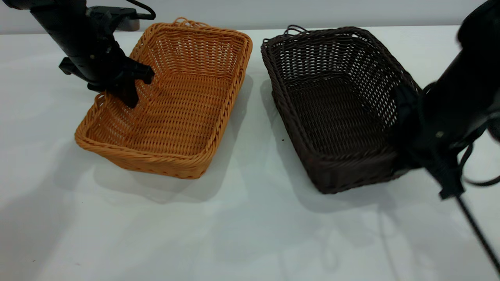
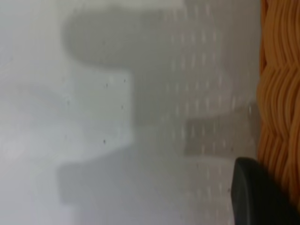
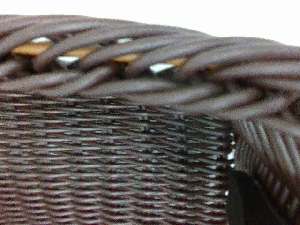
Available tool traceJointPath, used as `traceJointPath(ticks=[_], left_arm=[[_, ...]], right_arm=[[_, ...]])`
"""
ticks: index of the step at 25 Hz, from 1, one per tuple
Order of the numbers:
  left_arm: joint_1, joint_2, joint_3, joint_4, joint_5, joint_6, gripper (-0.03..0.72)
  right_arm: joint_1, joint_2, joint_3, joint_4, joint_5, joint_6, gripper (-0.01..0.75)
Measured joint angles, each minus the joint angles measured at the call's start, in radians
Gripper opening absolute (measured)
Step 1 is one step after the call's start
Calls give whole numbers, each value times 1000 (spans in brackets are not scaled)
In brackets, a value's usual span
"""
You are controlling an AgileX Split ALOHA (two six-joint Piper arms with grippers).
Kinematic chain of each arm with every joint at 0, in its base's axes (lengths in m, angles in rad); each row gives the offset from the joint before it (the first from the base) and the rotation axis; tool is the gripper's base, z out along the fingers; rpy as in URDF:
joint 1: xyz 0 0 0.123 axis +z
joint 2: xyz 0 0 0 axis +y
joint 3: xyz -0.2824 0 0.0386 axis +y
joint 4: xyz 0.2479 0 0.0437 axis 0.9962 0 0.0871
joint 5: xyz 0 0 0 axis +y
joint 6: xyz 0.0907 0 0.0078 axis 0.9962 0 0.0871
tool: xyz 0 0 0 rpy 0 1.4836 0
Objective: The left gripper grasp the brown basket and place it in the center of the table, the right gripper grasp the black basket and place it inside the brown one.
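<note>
Working from the near edge outward, I am seeing bare table (image 1: 242,234) in front, then the two baskets side by side and apart from each other. I am holding the right gripper (image 1: 410,128) at the near right corner of the black basket (image 1: 336,113), pressed against the outer wall; its wrist view is filling up with the braided rim and dark weave, so I cannot tell whether its jaws are wide or narrow, or whether they are straddling the wall. Farther back on the other side, I am keeping the left gripper (image 1: 131,88) at the left wall of the brown basket (image 1: 175,105), one finger dipping inside the rim. Its wrist view is showing one dark fingertip (image 2: 255,194) beside the orange weave and the table outside, which suggests the wall is sitting between the fingers, but I cannot tell how far the jaws are closed.

I am judging that the first step is in hand: securing the brown basket. It is sitting left of centre and slightly tilted. The next move is carrying it toward the middle.

The right arm is cutting off the black basket's near right corner.
</note>
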Motion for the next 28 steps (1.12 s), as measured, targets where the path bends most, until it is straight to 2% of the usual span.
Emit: traceJointPath(ticks=[3,6,10,13,16,20,24,28], left_arm=[[0,0,0,-7,-12,80,87],[-6,0,0,-15,-20,218,87],[-37,0,0,-23,-49,520,87],[-85,-1,-1,-27,-71,747,87],[-148,-2,-2,-31,-88,948,87],[-231,2,-8,-28,-119,1134,87],[-276,12,-11,-22,-135,1182,87],[-282,12,-11,-35,-135,1184,87]], right_arm=[[-101,-59,6,-75,45,-87,83],[-228,-125,6,-160,134,-195,83],[-395,-185,-19,-335,351,-301,83],[-481,-194,-95,-510,551,-322,83],[-528,-194,-189,-664,694,-322,83],[-560,-194,-300,-765,783,-299,83],[-575,-193,-362,-789,816,-285,83],[-578,-192,-371,-813,832,-284,83]])
